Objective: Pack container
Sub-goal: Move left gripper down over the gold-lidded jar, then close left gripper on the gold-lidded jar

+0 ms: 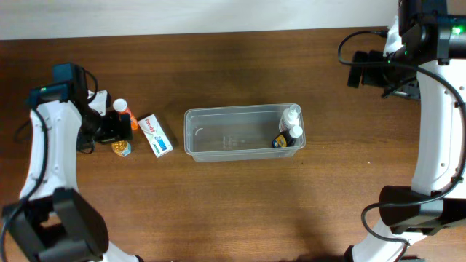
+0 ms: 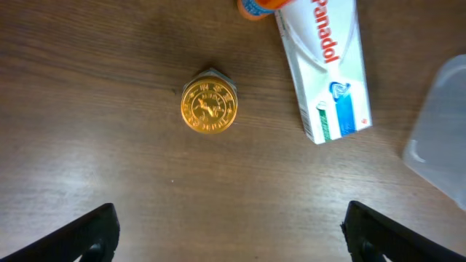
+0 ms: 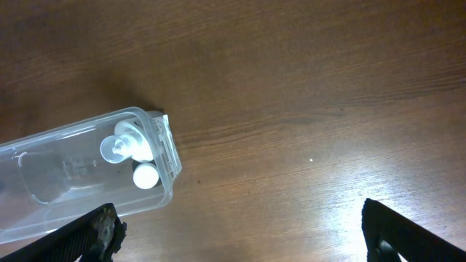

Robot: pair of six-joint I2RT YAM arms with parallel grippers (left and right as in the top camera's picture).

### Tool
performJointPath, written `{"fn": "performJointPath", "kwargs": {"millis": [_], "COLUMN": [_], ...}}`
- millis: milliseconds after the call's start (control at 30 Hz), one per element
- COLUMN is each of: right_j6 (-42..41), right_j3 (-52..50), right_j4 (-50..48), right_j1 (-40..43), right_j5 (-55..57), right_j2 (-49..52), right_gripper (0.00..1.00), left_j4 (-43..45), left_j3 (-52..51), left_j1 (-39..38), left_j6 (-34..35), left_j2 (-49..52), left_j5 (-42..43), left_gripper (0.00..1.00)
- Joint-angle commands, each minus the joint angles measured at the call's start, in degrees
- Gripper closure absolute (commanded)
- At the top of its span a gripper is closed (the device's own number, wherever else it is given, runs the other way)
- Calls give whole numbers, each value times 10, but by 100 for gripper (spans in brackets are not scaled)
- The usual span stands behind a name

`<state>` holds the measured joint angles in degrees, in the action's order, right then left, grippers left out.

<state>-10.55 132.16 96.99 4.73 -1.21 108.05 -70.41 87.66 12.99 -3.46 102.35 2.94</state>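
As both gape wide, left pincer (image 2: 233, 234) and right pincer (image 3: 251, 234) (empty) touch nothing

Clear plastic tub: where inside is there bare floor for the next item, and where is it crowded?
The clear rectangular plastic tub is bare across its left end and middle, bordered by its walls and the two white-capped bottles at its right end. Outside, its left is crowded: white Panadol box, gold-lidded jar, orange bottle.

1 container (image 1: 240, 109), 3 bottles (image 1: 291, 116), 1 box (image 1: 156, 135), 1 jar (image 1: 121, 148).
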Motion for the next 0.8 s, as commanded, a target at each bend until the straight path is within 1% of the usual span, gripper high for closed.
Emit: {"fn": "performJointPath", "kwargs": {"millis": [0,100,233,400,467,633,767], "right_j6": [-4,-4,-4,-4,-4,-4,-4], "right_j3": [4,4,4,4,4,4,4], "right_j4": [1,1,1,1,1,1,1], "right_j1": [2,2,2,2,2,2,2], "right_j5": [-3,-3,-3,-3,-3,-3,-3], "right_j2": [1,1,1,1,1,1,1], "right_gripper": [2,2,2,2,2,2,2], "left_j4": [5,6,9,22,36,83,126], "left_j3": [4,4,4,-7,-23,-87,-132], "left_j1": [2,2,2,2,2,2,5], "left_j6": [-11,13,76,113,122,169,195], "left_j2": [30,49,63,65,65,65,65], "left_j5": [-4,-6,-30,-30,-30,-61,-60], "left_gripper": [5,6,6,7,7,6,6]}}
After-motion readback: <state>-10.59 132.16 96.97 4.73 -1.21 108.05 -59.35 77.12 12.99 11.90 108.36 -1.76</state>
